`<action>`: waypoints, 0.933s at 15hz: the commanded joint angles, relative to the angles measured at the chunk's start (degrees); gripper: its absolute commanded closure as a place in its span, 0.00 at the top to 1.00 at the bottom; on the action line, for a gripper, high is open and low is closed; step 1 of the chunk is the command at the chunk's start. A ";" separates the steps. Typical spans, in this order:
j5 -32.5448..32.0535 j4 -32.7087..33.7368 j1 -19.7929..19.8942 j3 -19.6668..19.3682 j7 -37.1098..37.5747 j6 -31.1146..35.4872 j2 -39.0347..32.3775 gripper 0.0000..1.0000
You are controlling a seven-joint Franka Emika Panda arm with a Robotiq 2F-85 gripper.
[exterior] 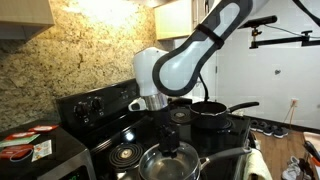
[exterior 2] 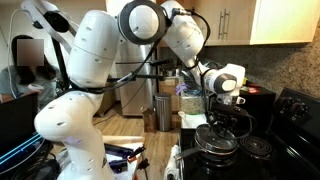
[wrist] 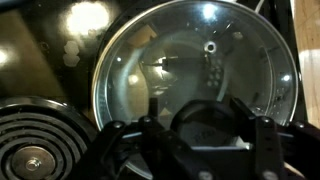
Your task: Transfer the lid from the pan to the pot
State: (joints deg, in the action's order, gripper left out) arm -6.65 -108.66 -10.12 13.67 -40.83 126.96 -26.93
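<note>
The glass lid with its shiny metal rim lies on the silver pan at the front of the stove. It fills most of the wrist view. My gripper is directly above the lid, and its two fingers stand apart on either side of the dark central knob. I see no clear contact with the knob. In the exterior views the gripper hangs just over the pan. The black pot sits on the other front burner, uncovered, with its handle pointing away.
A coil burner lies next to the pan. The black stove top has a raised control panel at the back. A counter with a red-and-white item adjoins the stove. The pan's handle reaches past the front edge.
</note>
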 commanded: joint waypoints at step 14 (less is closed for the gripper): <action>5.66 -1.95 4.86 -0.60 0.53 -0.43 5.74 0.31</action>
State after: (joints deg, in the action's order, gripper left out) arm -4.78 -107.03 -7.98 12.17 -40.46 125.50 -26.08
